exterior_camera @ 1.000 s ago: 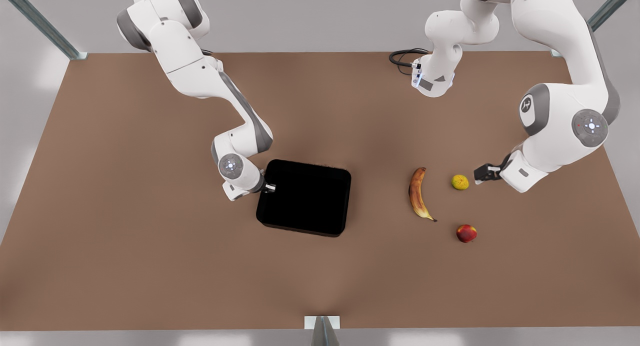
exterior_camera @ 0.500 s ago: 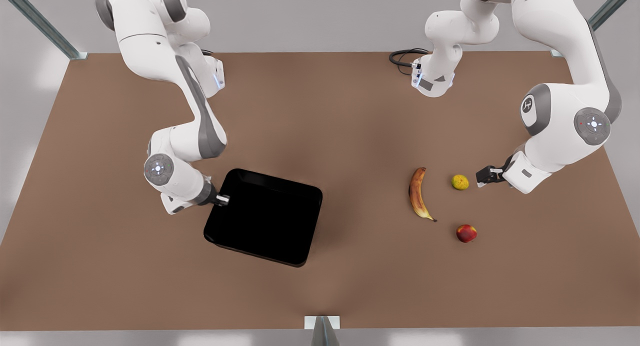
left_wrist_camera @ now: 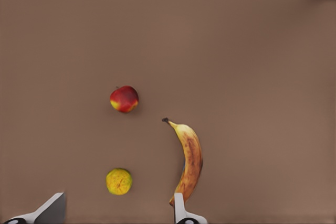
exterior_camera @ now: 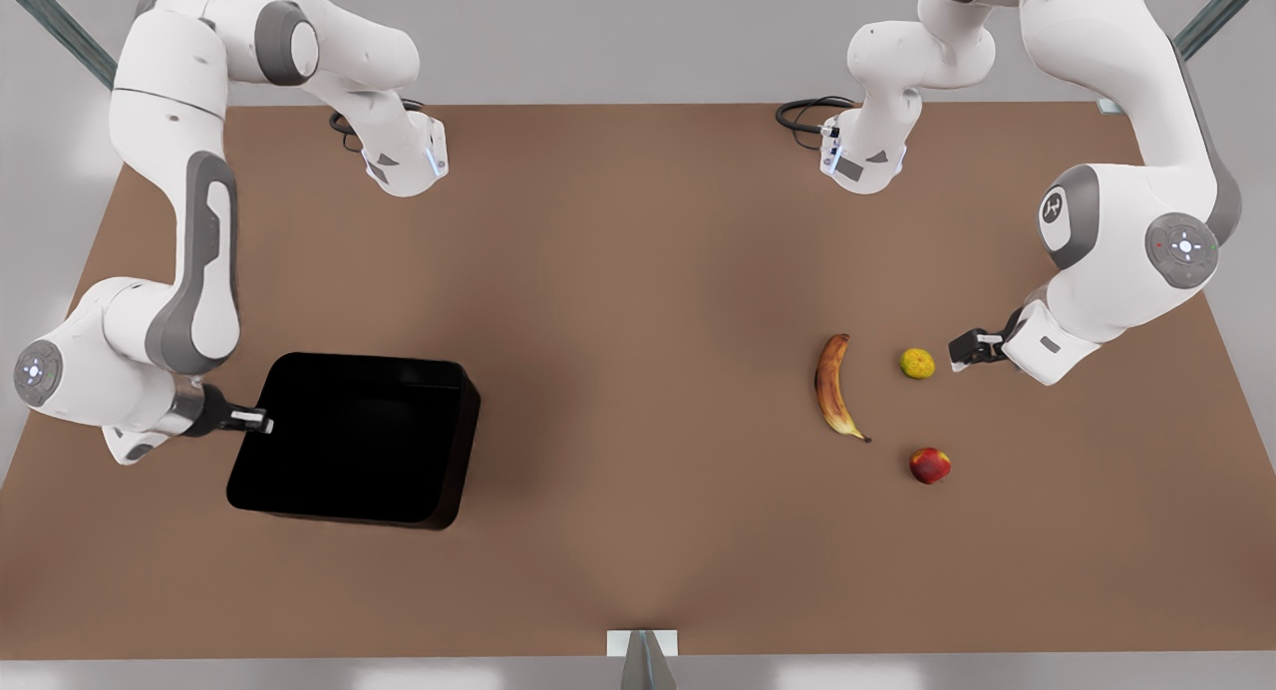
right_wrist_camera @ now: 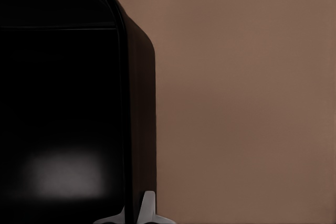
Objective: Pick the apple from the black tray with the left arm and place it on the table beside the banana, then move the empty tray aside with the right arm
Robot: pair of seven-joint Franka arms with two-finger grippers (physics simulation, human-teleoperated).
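Observation:
The black tray (exterior_camera: 359,441) is empty and sits at the front view's left, with my right gripper (exterior_camera: 254,421) shut on its left wall. In the right wrist view the fingers (right_wrist_camera: 148,203) pinch that glossy wall (right_wrist_camera: 137,129). The apple (exterior_camera: 929,465) rests on the table (exterior_camera: 638,271) at the front view's right, a short way from the banana (exterior_camera: 833,386). My left gripper (exterior_camera: 962,349) hangs open just right of a lumpy yellow-green fruit (exterior_camera: 917,363). From the left wrist I see the apple (left_wrist_camera: 124,98), the banana (left_wrist_camera: 190,161) and my open left gripper (left_wrist_camera: 116,203).
The lumpy yellow-green fruit (left_wrist_camera: 119,181) lies between the left gripper's fingers and the apple. Both arm bases (exterior_camera: 404,162) stand at the table's far edge with black cables. A metal bracket (exterior_camera: 643,650) sits at the near edge. The brown tabletop's middle is bare.
The right arm has swung toward the front view's left, carrying the tray from the table's middle to the left side. The left arm, apple and banana have stayed put.

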